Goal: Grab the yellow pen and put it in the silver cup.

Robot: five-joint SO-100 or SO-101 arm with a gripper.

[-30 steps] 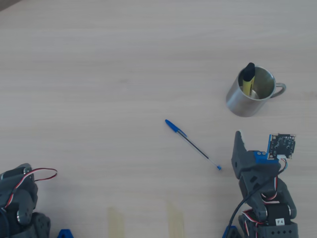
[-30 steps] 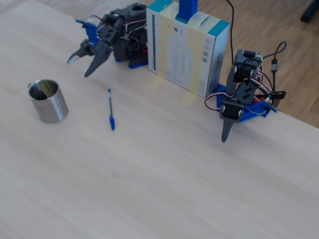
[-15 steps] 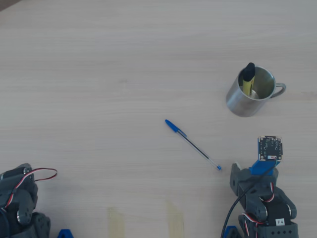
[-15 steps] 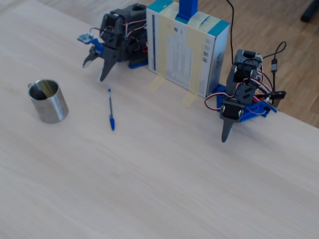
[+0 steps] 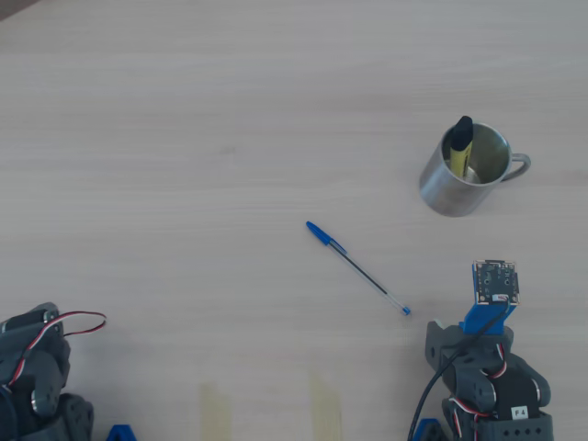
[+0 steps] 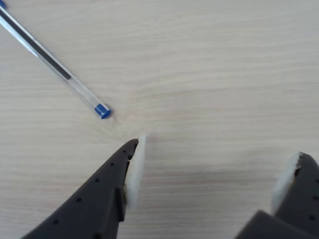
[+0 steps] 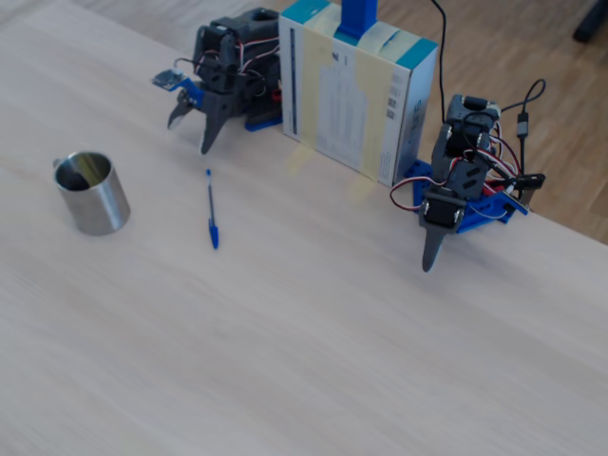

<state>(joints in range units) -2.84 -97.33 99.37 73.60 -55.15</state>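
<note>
On the pale wood-grain counter the small shiny stainless-steel cup stands upright with its thin loop handle pointing to the right in the overhead view, and the chunky fluorescent-yellow pen is inside it, leaning against the left of the rim with its black cap poking up above the edge. In the fixed view the same cup sits at the left, well apart from everything else, though the pen cannot be made out there. A thin clear ballpoint pen with a blue cap lies flat on the counter between the cup and the arm, running diagonally in the overhead view; its small blue end plug lies near the tip of the left jaw in the wrist view, not touching it. The dark gripper is folded back close to the arm's base, and its jaws stand wide apart with nothing between them, only bare counter; white pads line the inner faces. In the fixed view the gripper points down at the counter just to the left of a white cardboard box with teal edges. A second dark arm on a blue base stands to the right of that box.
</note>
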